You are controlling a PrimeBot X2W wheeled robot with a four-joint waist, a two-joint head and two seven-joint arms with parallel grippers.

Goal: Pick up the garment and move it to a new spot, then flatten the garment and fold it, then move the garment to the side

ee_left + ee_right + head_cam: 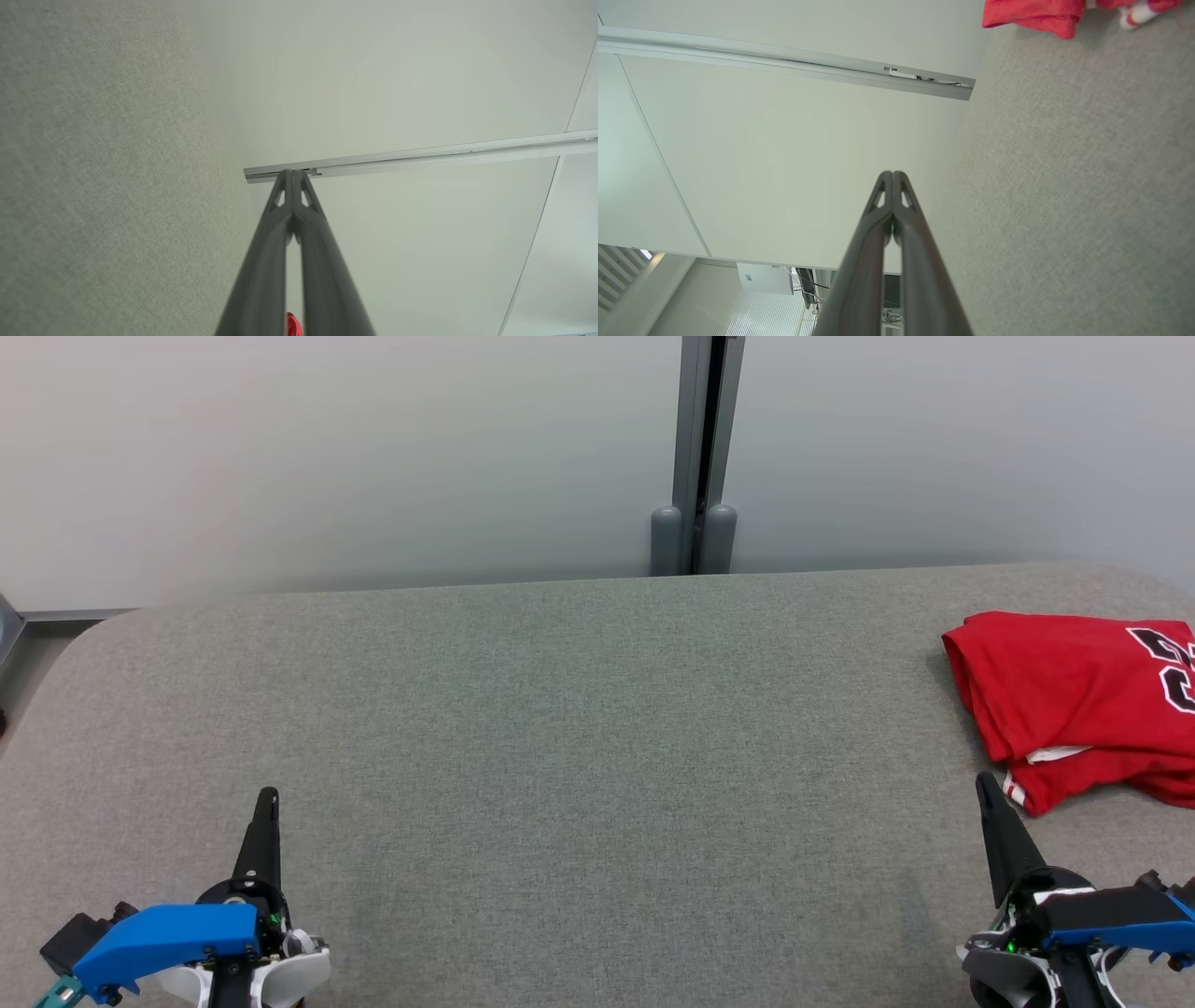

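Note:
The garment (1074,700) is a red jersey with dark numerals and white trim, lying folded at the far right of the grey table (579,728), partly cut by the head view's edge. Its corner (1041,14) shows at the top of the right wrist view. A sliver of red (293,325) peeks between the fingers in the left wrist view. My left gripper (269,795) rests at the lower left, shut and empty. At the lower right my right gripper (983,782) is shut with nothing in it, just in front of the garment's near edge and not touching it.
A pale partition wall with a grey vertical post (695,457) stands behind the table. The table's rounded far-left corner (103,625) drops off to the floor. Wide bare grey felt lies between the two grippers.

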